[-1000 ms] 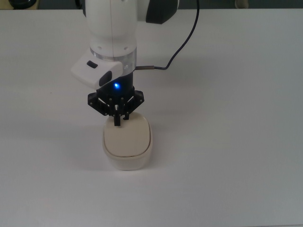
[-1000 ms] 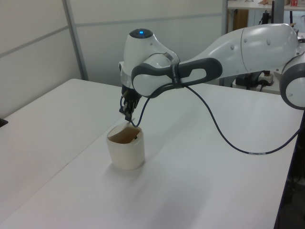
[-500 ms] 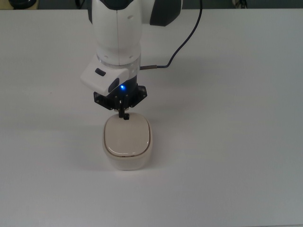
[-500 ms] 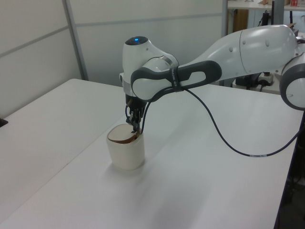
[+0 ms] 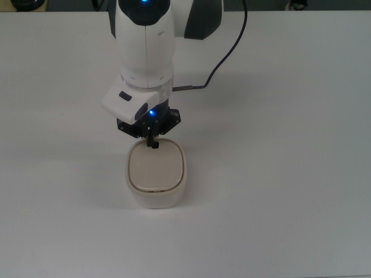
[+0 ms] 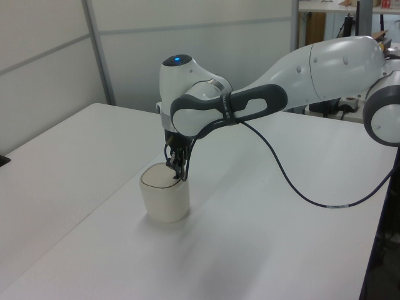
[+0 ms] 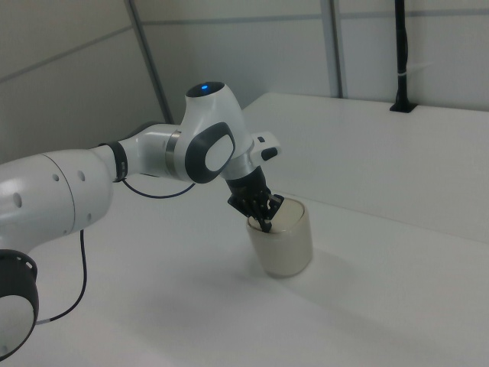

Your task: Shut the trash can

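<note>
We kept the gripper (image 5: 153,143) shut against the lid's edge, seating the lid (image 5: 155,167) flat on the trash can (image 6: 164,201) below.

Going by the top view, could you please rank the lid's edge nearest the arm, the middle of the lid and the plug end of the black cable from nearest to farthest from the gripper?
1. The lid's edge nearest the arm: right at the tips of the gripper.
2. The middle of the lid: just below the gripper in the top view, on the trash can.
3. The black cable's plug end: up and to the top view's right, beside the arm.
</note>
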`<move>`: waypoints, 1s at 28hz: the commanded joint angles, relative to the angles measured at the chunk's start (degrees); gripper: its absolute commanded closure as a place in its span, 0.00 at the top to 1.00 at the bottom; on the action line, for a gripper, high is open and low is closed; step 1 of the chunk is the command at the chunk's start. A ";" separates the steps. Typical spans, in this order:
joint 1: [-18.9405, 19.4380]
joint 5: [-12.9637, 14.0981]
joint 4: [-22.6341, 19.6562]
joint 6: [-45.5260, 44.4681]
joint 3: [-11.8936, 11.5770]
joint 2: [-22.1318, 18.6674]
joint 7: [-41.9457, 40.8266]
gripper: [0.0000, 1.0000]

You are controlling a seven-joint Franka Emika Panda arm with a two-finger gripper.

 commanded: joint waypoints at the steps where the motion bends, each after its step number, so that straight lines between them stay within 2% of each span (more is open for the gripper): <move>1: 0.27 0.30 -0.02 3.71 -0.09 0.55 -1.09 0.00; 12: 0.27 1.53 0.07 4.86 0.00 1.52 -1.18 0.00; 17: 0.97 1.27 -0.02 4.86 0.26 1.78 -1.27 0.00; 24: 2.46 0.48 -0.19 4.77 0.26 5.03 -1.00 0.00; 28: 2.47 0.57 -0.11 4.51 0.18 4.86 -1.00 0.00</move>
